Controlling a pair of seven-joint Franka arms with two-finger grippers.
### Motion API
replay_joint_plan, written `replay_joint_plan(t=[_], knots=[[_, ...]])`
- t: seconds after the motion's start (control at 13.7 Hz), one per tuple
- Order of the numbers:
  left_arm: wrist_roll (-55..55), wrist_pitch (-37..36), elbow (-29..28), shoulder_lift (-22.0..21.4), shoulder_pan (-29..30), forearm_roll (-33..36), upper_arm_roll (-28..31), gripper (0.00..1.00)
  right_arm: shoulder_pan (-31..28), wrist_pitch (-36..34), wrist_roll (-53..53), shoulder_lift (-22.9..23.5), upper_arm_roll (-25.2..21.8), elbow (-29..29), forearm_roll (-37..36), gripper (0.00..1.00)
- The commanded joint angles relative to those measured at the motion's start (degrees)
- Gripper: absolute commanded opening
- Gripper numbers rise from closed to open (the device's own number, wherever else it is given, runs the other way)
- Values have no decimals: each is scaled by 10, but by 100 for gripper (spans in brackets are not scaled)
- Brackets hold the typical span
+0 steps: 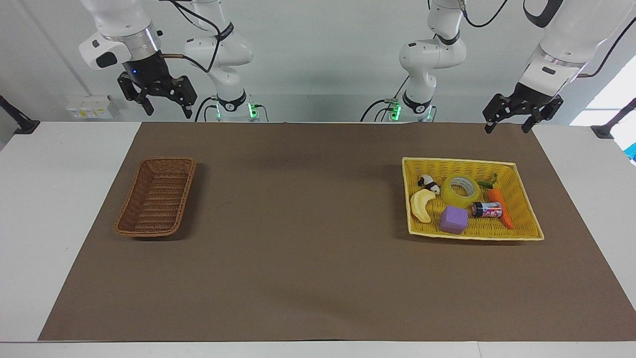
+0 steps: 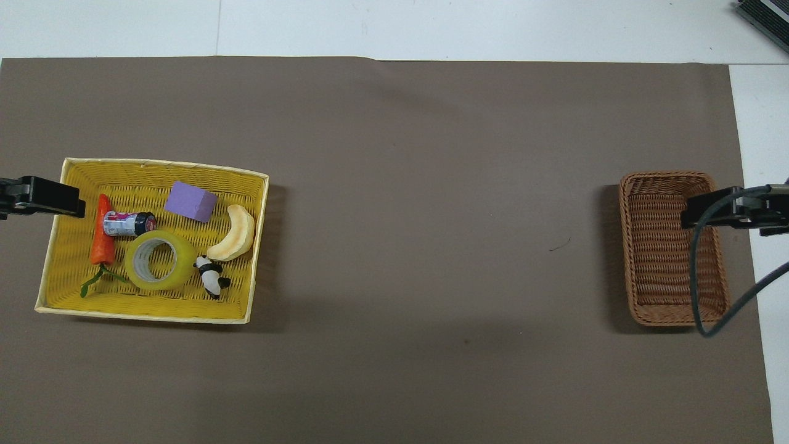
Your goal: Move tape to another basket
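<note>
While both arms hang high at the robots' edge of the table, nothing is gripped. Left gripper (image 1: 509, 123) sits in the air over the mat's edge by the yellow basket (image 1: 526, 226), fingers spread, empty. Right gripper (image 1: 164, 104) is raised at the right arm's end, also spread and empty.

Tape (image 1: 460, 190) lies flat inside the yellow basket, hole up, on the side nearer the robots. Around it: panda figure (image 1: 429, 184) and banana (image 1: 422, 205) toward table centre, carrot (image 1: 499, 204) toward the table end, battery (image 1: 487, 210) just beside it, purple block (image 1: 454, 220) farther from the robots.

Brown wicker basket (image 1: 155, 196) sits at the right arm's end, well apart from the tape, with nothing in it.
</note>
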Motion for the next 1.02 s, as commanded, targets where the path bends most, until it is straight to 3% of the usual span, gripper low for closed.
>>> replay_joint_plan(t=[0.0,0.95], knots=[[2,-3,-20,-18,9,9,-5,100,-7,0,2,4,2,6,14,100],[3,-14,-15,-22,9,10,-3,100,-7,0,2,4,2,6,14,100]])
